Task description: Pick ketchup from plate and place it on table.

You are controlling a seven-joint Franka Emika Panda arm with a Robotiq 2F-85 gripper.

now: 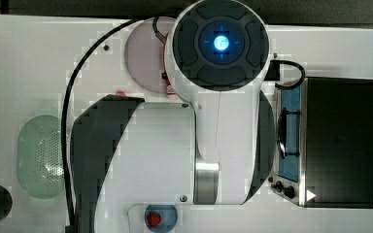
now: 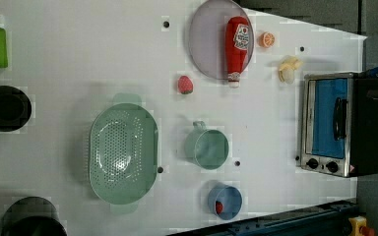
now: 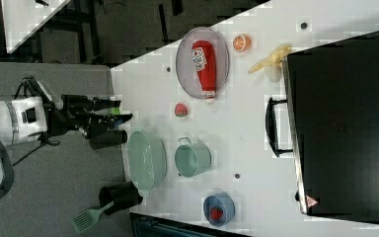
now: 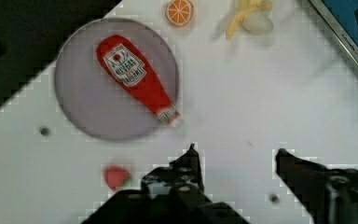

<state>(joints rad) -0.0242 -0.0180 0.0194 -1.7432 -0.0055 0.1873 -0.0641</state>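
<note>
Ketchup [image 4: 135, 79] lies on its side on the plate [image 4: 81, 109], its white cap end reaching the plate's rim and poking just past it toward the bare table [image 4: 270, 102]. In the left view the ketchup [image 2: 238, 46] rests across the left view's right part of the plate [image 2: 204, 44], label up, cap pointing to the left view's bottom. In the right view it [image 3: 205, 64] lies much the same way on the plate [image 3: 185, 69].

My end effector [image 4: 235, 151] hangs above the table with its two dark fingers [image 4: 189, 161] spread apart and nothing between them; it is released, well apart from the ketchup and touching nothing. In the right view I see it [image 3: 121, 111] off the table's edge, at the right view's left.

Near the plate sit an orange slice [image 4: 179, 11] and a peeled banana [image 4: 249, 18]. A strawberry [image 4: 116, 177] lies on the table just beside the plate's other side. In the left view a pale-green perforated basket [image 2: 123, 155], a green pot [image 2: 207, 147] and a blue bowl [image 2: 225, 201] with something red inside stand farther along the table [image 2: 78, 59], and a toaster oven [image 2: 332, 125] stands at the left view's right.
</note>
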